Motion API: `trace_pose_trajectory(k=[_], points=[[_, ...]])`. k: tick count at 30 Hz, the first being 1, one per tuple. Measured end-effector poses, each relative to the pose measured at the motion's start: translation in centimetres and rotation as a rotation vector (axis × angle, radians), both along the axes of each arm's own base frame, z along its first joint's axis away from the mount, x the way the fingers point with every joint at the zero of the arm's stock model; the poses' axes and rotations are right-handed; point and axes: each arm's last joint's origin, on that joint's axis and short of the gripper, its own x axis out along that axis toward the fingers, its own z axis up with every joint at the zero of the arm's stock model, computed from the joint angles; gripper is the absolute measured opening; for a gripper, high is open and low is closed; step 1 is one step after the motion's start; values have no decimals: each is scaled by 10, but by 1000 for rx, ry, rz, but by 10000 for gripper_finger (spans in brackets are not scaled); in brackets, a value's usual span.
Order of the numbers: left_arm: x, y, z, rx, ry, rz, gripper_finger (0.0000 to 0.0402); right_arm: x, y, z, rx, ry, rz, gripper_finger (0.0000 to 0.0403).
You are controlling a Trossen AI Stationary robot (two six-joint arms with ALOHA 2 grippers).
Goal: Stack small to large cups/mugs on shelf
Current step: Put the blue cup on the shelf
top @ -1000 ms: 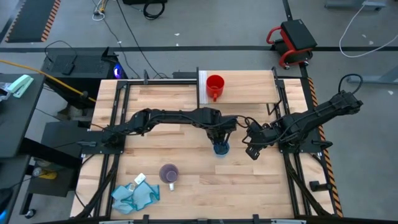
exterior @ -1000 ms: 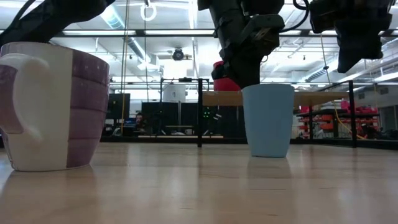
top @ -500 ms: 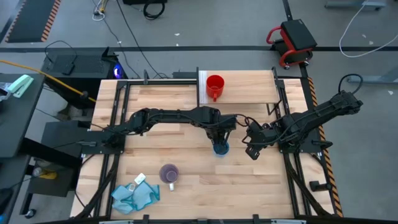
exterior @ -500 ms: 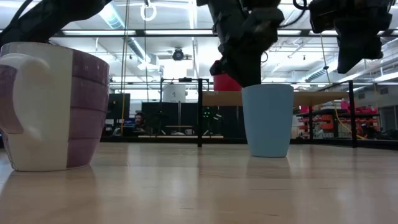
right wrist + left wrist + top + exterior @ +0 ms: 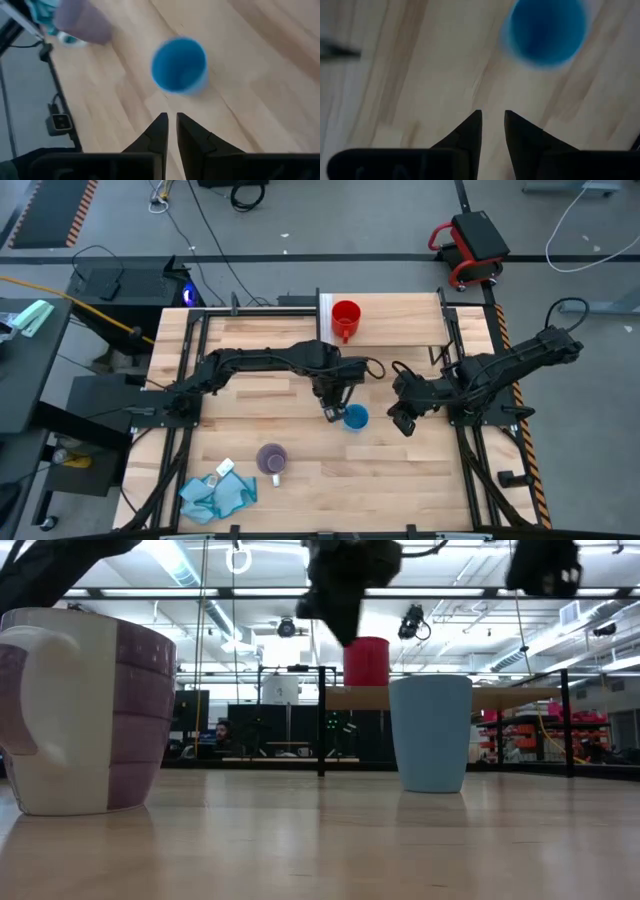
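Standing upright, light-blue cup [image 5: 355,417] just beside left fingers [image 5: 331,413], untouched.

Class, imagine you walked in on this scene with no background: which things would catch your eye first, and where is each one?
The light-blue cup stands upright alone near the middle of the tabletop, with the left gripper hanging just beside it and the right gripper waiting a little farther off on its other side. The red mug sits on the pale shelf at the table's far edge. In the low view, the pale purple mug looms largest.
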Motion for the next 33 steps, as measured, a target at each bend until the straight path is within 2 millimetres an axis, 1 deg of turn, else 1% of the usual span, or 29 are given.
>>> trace_pose_trajectory(k=[2,5,7,11,14,18,22,25,29,33], points=[[-9,0,-1,5,91,9,90,7,-1,7,-31,-12,30,46],[-8,-5,-1,10,78,0,93,22,-4,12,-61,-6,75,46],[-10,-10,-2,13,93,-27,94,32,-7,12,-73,16,100,46],[-10,-22,0,18,81,-61,88,46,-13,5,-110,113,126,50],[-11,-29,0,50,79,-68,82,49,-18,0,-134,181,136,62],[-12,-33,1,95,76,-53,78,51,-21,-2,-124,195,140,89],[-11,-33,1,106,74,-49,80,50,-21,-1,-118,193,134,114],[-12,-23,4,106,68,-37,82,50,-21,-1,-117,191,132,124],[-16,0,12,109,52,-3,77,49,-21,0,-116,188,131,126],[-27,28,33,112,5,49,71,43,-23,6,-135,172,118,124]])
